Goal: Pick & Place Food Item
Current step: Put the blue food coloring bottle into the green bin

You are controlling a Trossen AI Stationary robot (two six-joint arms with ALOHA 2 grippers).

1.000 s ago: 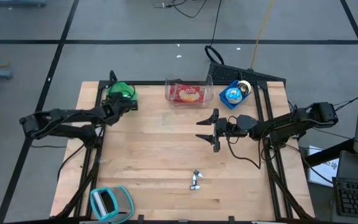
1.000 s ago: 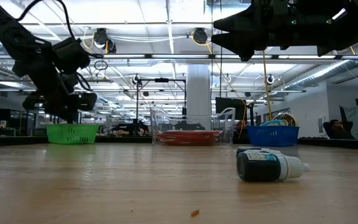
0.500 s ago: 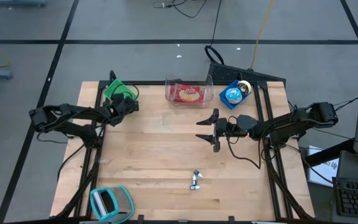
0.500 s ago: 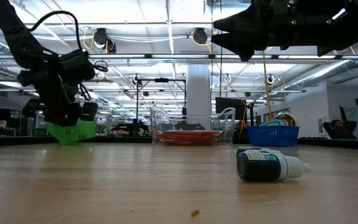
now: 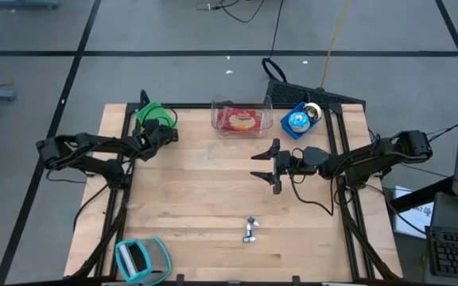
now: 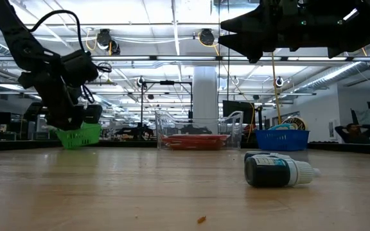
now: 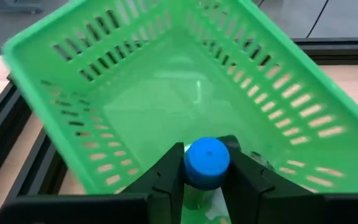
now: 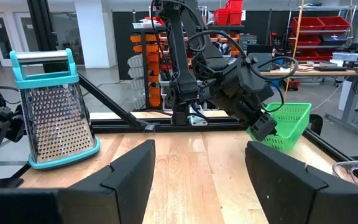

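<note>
With the left pincer (image 7: 207,186) clamped on the blue-capped bottle (image 7: 206,163) over the tilted green basket (image 7: 166,81), I lower it inside, then part the fingers; the right pincer (image 5: 270,165) waits apart.

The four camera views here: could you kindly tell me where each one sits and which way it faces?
High view: overhead, looking straight down on the table; both arms show.
Low view: at tabletop height, facing the room; the left hand is at the green basket, the right arm overhead.
Left wrist view: on the left arm, looking into the green basket past fingers holding a blue-capped bottle.
Right wrist view: on the right arm, facing across the table past its open fingers.
Shared: all four show the green basket.
</note>
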